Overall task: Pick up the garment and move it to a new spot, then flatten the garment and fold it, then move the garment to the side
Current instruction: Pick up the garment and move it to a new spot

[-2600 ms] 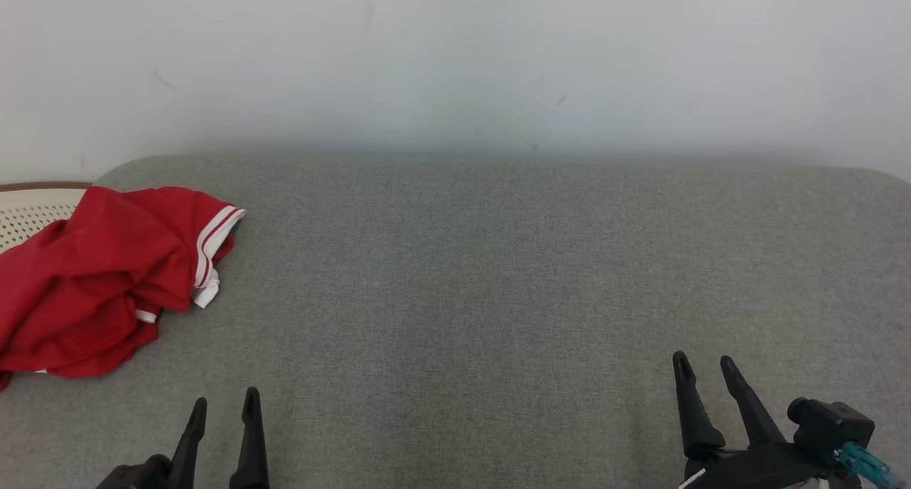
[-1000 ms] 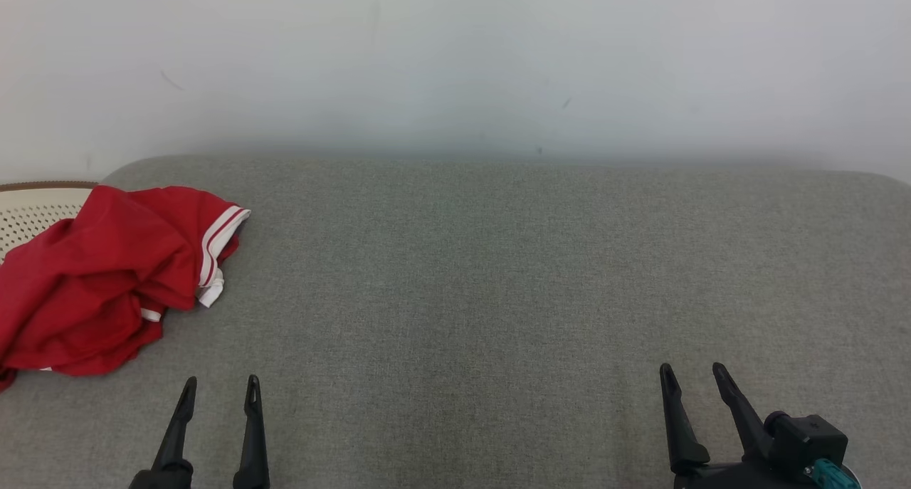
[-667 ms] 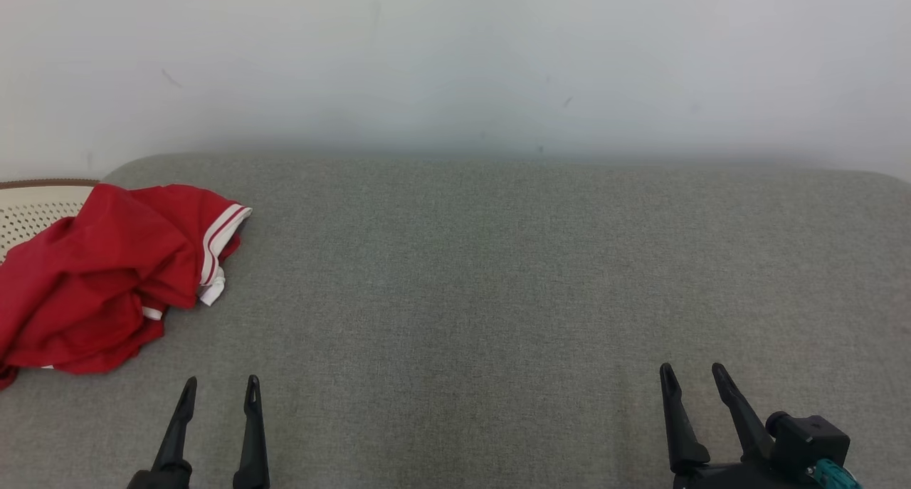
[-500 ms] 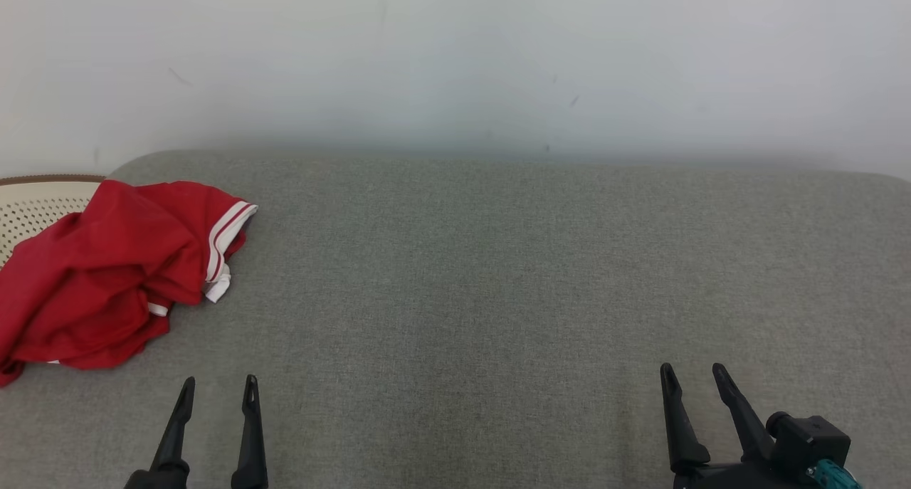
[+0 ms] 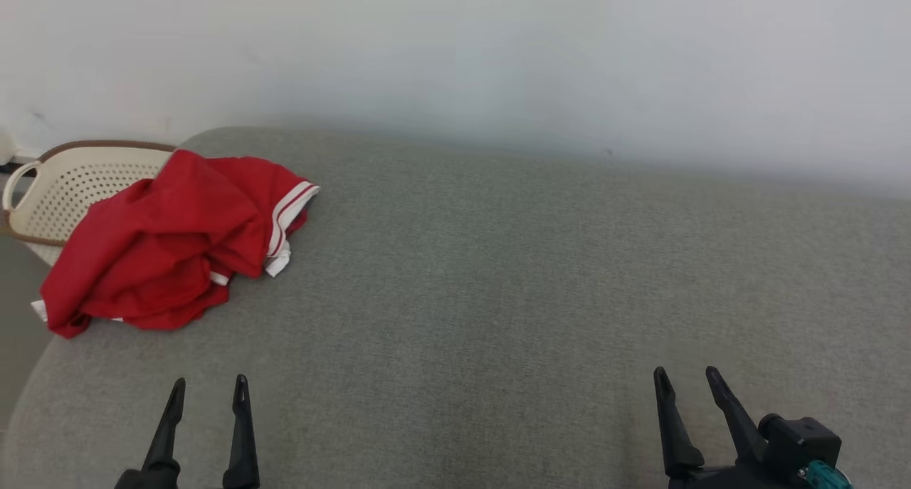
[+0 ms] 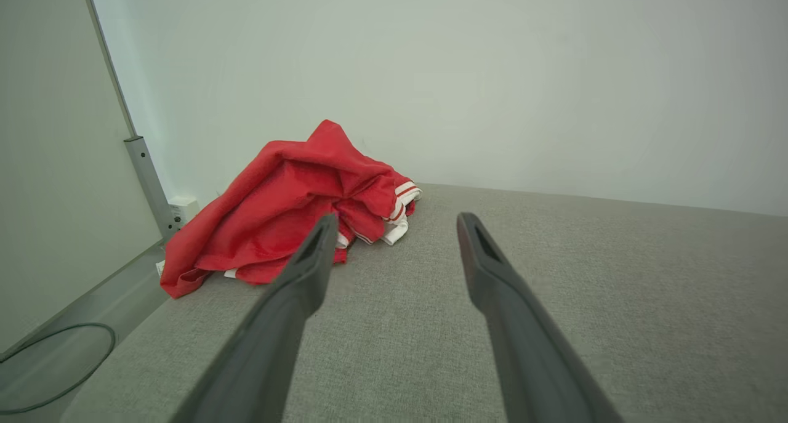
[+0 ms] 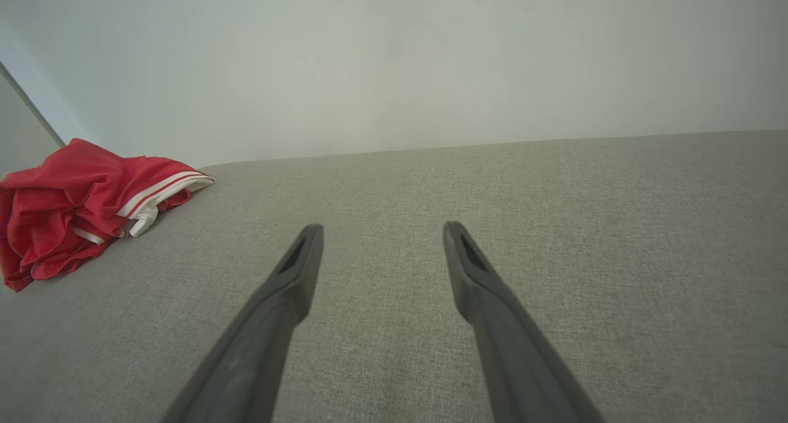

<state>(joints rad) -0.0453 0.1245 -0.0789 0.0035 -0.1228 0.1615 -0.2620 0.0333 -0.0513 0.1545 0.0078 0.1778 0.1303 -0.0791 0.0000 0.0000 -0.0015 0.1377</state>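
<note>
The left gripper (image 5: 209,384) sits above the grey cushion (image 5: 498,297) with its two fingers spread wide and nothing between them. The right gripper (image 5: 685,372) stands the same way, wide and empty, well apart from it. The red garment (image 5: 171,254) with white-striped trim lies crumpled ahead of the left fingertips and a little to their left, clear of them, and far to the left of the right fingers. Beyond it stands a cream perforated basket (image 5: 64,183), partly hidden by the cloth
</note>
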